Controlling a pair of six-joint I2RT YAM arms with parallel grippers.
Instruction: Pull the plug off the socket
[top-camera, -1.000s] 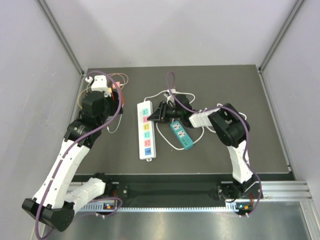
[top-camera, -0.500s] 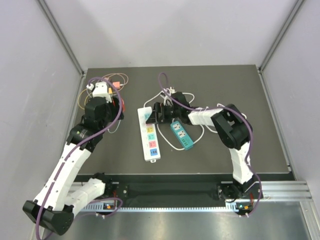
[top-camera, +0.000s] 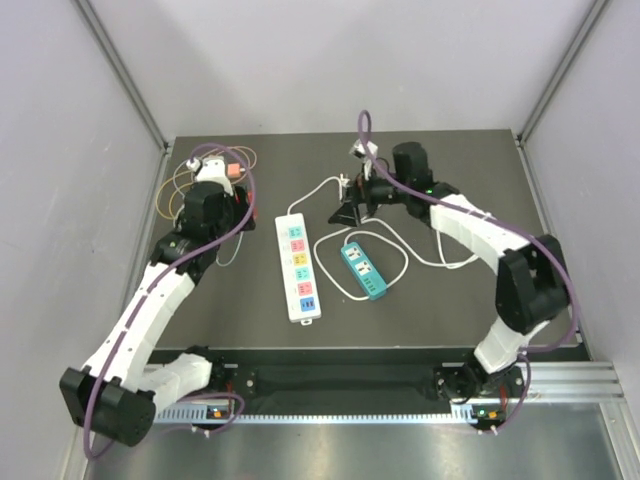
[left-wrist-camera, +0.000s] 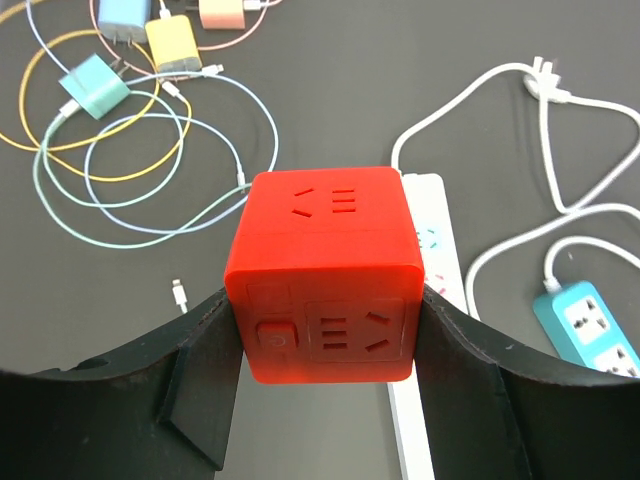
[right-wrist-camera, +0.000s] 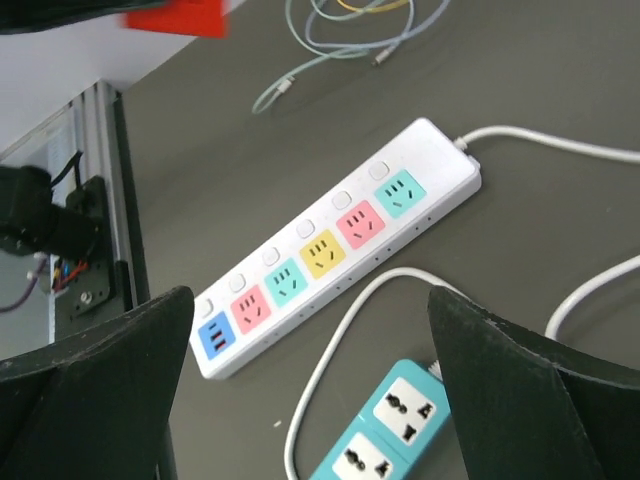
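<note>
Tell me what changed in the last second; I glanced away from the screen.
The right fingers opened, and that arm swung off the white strip toward the far side. The strip's near end slid slightly to the right. The left fingers kept clamping the red cube, and the teal strip stayed put.

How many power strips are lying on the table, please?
2: a long white power strip at the centre, and a shorter teal power strip just right of it. A red cube socket is held off the table.
</note>
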